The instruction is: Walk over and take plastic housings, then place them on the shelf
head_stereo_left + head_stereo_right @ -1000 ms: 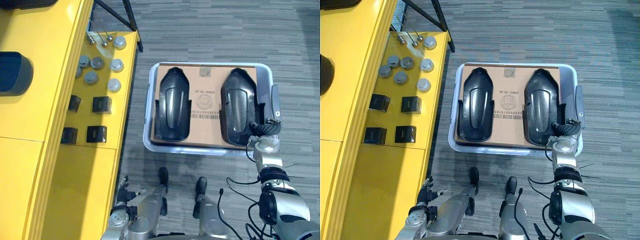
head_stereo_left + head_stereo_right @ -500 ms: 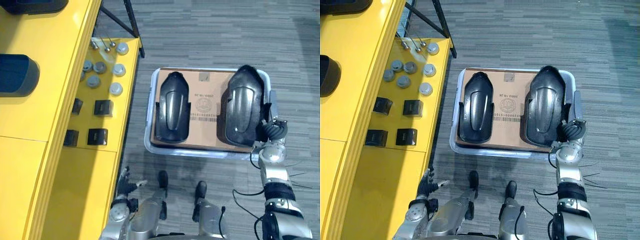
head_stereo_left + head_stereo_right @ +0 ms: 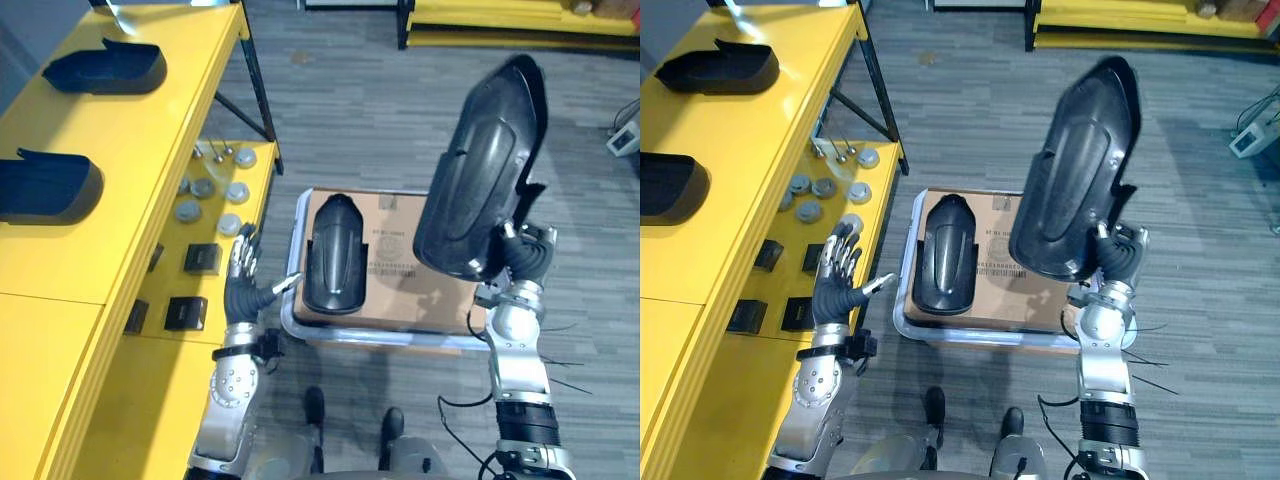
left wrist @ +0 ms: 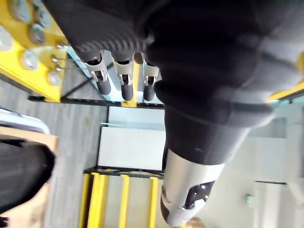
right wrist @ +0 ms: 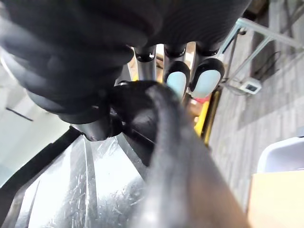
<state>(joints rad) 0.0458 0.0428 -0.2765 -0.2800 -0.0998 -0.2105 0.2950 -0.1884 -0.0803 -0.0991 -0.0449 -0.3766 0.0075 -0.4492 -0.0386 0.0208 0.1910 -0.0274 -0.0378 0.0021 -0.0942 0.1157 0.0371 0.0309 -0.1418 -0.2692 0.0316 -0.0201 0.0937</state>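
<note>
Plastic housing (image 3: 485, 165), a long black shell with a rounded nose, a smooth raised panel down its middle and a dull sheen, stands nearly upright in the air, leaning a little, above the right side of the bin (image 3: 289, 318). The right hand (image 3: 527, 256) holds it by its lower edge. In the right wrist view the pale-tipped fingers (image 5: 178, 80) curl over a glossy black rim.

A second housing (image 3: 334, 256) of the same shape lies flat, hollow side up, on the left part of a brown cardboard sheet (image 3: 405, 295) inside the bin. The sheet bears a round printed mark, a few lines of dark print and what looks like a barcode, all too small to read. The bin is a pale grey plastic tub with rounded corners. It stands on the floor (image 3: 350, 110), a grey carpet with fine stripes.

The left hand (image 3: 244, 282) is up just beside the bin's left rim, its fingers straight and spread, holding nothing.

On the left stands the shelf (image 3: 140, 170), made of smooth bright yellow boards on a black frame. Two more housings (image 3: 103, 67), dark and rounded, lie on its top level, apart from each other. The lower level carries round metal discs (image 3: 207, 188) and small square black boxes (image 3: 203, 257).
</note>
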